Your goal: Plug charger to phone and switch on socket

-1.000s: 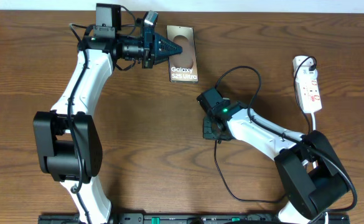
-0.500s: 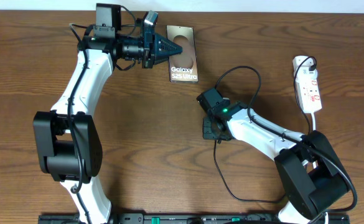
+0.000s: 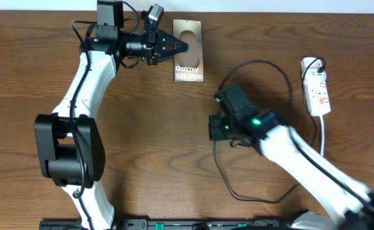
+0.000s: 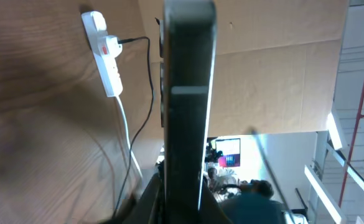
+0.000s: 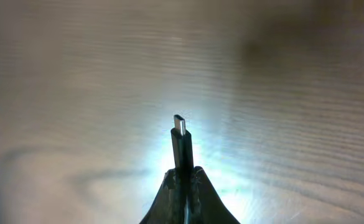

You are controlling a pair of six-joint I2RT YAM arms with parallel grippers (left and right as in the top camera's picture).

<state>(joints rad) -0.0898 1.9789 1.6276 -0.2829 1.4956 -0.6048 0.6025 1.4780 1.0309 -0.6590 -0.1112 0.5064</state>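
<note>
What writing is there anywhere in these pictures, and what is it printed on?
"Galaxy" above "S25 Ultra": white lettering on the phone, seen from overhead.
Power strip: its markings are too small to read.
The screen in the background of the left wrist view is too blurred to read.

Phone (image 3: 188,54): grey-bronze slab with white "Galaxy S25 Ultra" lettering and a dark oval mark. It was held far-centre above the table, long axis pointing away from the robot base. Its left edge was pinched in the left gripper (image 3: 184,46), clear of the wood.
Charger (image 3: 258,62): thin black cable in wide loops, one end running to the socket's far end. The plug tip (image 5: 180,140), black with a silver connector, was clamped in the right gripper (image 5: 183,180), well apart from the phone.
Socket (image 3: 317,86): white strip with red switches at the right edge, white cord trailing nearward. Switch state unreadable.
</note>
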